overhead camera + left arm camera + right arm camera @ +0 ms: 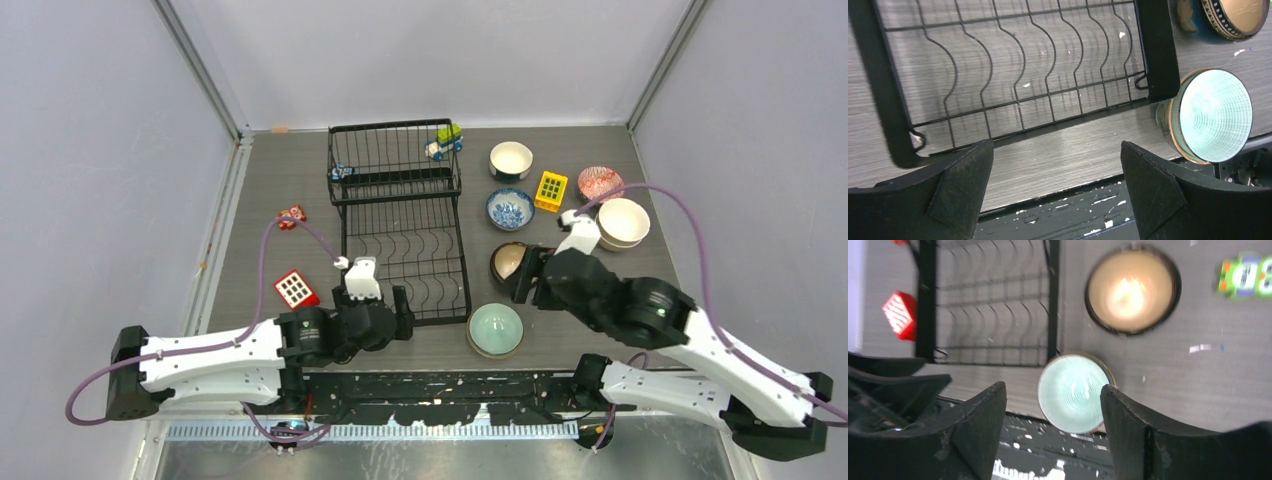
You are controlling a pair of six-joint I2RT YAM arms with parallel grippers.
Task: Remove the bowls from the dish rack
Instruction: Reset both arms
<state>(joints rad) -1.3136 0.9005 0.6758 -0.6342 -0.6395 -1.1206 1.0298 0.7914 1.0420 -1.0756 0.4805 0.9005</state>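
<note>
Robot lab test cell: plain white panels [430, 50] w/ metal frame posts [204, 70] round grey table [280, 170], robot arms [210, 360] bolted on.

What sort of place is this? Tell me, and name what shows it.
Probably a robot test cell, not a kitchen: plain pale wall panels box in a grey wood-grain table, and the black wire dish rack sits among small plastic toy blocks.

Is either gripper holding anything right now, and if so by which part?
Nothing is held. The left gripper is open by the dish rack's near edge; right gripper is open too, the pale green bowl resting on the table beyond it.
</note>
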